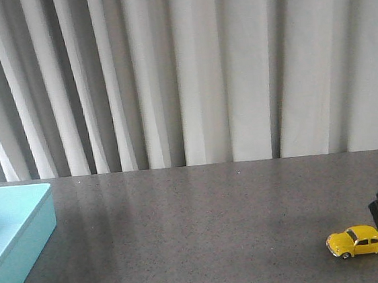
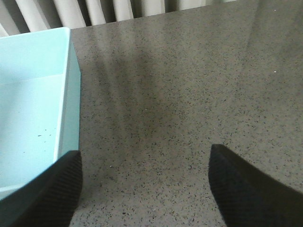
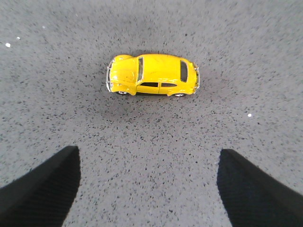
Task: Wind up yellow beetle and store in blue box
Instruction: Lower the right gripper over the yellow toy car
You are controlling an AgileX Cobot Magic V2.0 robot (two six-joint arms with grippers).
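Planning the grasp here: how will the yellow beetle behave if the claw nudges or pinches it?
The yellow beetle stands on four wheels on the smooth table, so a lengthwise nudge would probably roll it. Its glossy, rounded shell may slip between the fingers. It looks rigid and small, likely light.

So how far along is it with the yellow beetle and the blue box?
Nothing looks done yet. The yellow beetle sits on the table, untouched, ungripped. In hand: the right gripper hangs open above it, seemingly lining up a grasp. The left gripper is open beside the blue box. Left: gripping, carrying, storing.
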